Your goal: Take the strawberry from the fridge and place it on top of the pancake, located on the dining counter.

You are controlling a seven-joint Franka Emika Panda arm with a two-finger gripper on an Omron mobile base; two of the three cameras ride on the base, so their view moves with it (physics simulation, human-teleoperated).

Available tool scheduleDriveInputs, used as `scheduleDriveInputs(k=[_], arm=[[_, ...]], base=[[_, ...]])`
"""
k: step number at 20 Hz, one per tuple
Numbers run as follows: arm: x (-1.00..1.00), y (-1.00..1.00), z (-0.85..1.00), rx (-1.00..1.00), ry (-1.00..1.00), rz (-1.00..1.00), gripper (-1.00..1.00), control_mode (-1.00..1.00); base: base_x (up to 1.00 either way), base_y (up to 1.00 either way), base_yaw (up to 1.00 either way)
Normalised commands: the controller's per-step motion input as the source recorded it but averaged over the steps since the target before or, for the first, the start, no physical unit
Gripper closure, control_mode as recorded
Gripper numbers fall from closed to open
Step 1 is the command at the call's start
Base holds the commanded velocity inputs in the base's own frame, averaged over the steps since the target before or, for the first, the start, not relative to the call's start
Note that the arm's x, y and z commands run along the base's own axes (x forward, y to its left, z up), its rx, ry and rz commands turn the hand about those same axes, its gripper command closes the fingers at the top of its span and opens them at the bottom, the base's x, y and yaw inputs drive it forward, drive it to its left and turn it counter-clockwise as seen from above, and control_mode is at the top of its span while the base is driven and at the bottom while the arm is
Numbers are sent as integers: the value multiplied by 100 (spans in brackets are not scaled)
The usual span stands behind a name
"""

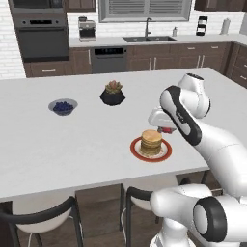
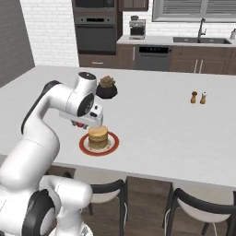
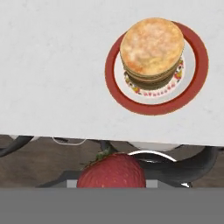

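Down at the near edge, the stools (image 1: 46,214) are tucked under the dining counter (image 1: 58,159), dark frames and white seats poking out below its white lip. Just above that edge, the pancake (image 1: 151,142) sits as a short golden stack on its red-rimmed plate (image 1: 137,152), close to the counter's front. Right beside the plate, on its near side, hangs the gripper (image 1: 166,129), held above the counter and not touching the stack. From the left base view a spot of red peeks out under the hand; from the right base view the same red shows at the gripper (image 2: 82,124), just left of the pancake (image 2: 98,136). And there it is in the hand view: the strawberry (image 3: 111,170), deep red with a green leafy cap, sitting right where the fingertips rise. The claw is pinching it, jaws closed in on the berry. In that view the pancake (image 3: 152,52) lies beyond the berry and off to one side, so the strawberry is near the stack, not over it.

Further out from the pancake, a bowl of blueberries (image 1: 62,106) rests well to the left, and a dark pot with a small plant (image 1: 113,94) stands behind the plate. Far to the right of the plate, two small shakers (image 2: 198,97) stand together.
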Motion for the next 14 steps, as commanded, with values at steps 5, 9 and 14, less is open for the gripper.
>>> scheduleDriveInputs(k=[5, 9, 14], arm=[[61, -12, -23, -4, 0, 0, 100, -100], [65, -15, -22, -6, 0, 0, 100, -100], [53, -14, -39, -7, 0, 0, 100, -100]], base=[[0, 0, 0], [0, 0, 0], [0, 0, 0]])
